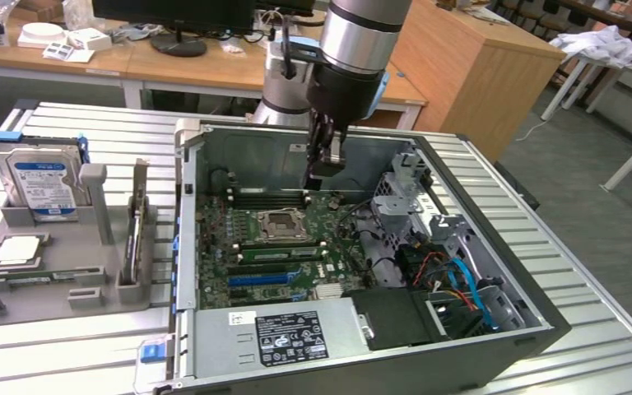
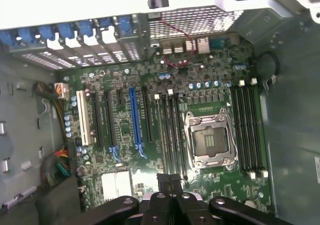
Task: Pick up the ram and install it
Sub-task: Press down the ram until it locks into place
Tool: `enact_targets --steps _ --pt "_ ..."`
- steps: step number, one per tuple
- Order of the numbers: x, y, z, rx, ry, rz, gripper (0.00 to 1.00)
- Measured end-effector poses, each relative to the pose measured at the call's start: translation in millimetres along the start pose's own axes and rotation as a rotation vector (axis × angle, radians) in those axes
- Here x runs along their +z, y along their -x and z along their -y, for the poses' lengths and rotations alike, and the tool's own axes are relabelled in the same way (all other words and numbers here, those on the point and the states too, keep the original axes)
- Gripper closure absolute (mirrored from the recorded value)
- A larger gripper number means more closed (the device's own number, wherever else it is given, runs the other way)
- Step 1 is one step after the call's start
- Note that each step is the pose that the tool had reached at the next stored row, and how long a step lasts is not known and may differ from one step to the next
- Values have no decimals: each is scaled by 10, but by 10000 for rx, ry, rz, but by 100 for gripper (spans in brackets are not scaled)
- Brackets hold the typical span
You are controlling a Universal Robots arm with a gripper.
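Note:
My gripper [image 1: 318, 177] hangs inside the open computer case [image 1: 190, 247], above the near memory slots of the green motherboard [image 1: 344, 222]. In the wrist view its dark fingertips [image 2: 169, 181] are pressed together with nothing visible between them, over the slots [image 2: 172, 135] beside the processor socket [image 2: 210, 137]. A thin long stick that looks like the ram [image 1: 135, 239] stands on edge in a grey holder on the tray at the exterior view's left, well apart from the gripper. A green stick already sits in the near slots [image 1: 277, 253].
The grey tray [image 1: 30, 284] also holds a silver blue-labelled hard drive [image 1: 42, 183] and a processor [image 1: 17, 251]. Inside the case are a drive cage [image 1: 404, 193], blue cables [image 1: 464, 284] and a power supply [image 1: 283, 333]. Desks stand behind.

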State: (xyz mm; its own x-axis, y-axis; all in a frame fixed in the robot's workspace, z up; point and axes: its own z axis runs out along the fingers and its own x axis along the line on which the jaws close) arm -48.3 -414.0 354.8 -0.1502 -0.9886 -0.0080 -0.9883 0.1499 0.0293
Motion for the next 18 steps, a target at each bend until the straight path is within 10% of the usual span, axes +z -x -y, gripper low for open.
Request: enact_targets --steps 18 --pt "0 2 0 2700 -50 81 89"
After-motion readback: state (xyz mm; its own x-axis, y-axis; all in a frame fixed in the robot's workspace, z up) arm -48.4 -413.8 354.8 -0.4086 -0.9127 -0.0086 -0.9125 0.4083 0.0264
